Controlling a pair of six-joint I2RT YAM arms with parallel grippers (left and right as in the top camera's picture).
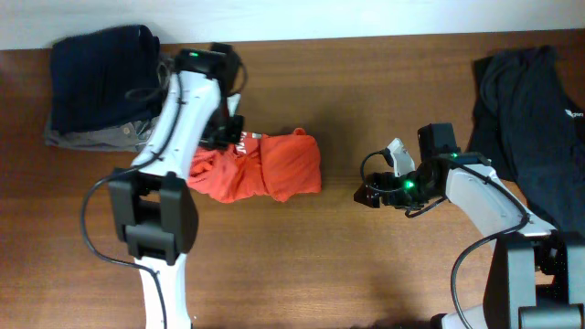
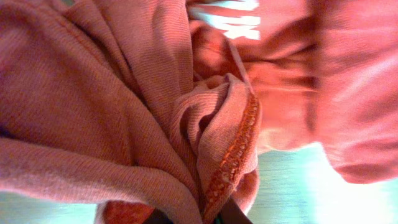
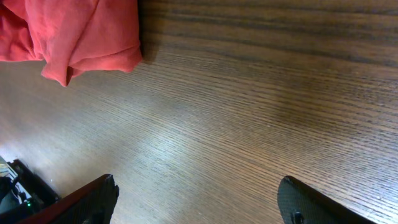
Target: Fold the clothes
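Orange-red cotton, soft, light and limp: the T-shirt lies bunched left of the worktop's middle, nearer the far edge. It will likely sag, so stitched hems or corners suit best. The left gripper pinches its hem; the right gripper hangs spread over bare wood. One T-shirt, one black garment, two folded garments, two grippers.

Orange-red T-shirt, white lettering; black garment; brown table.
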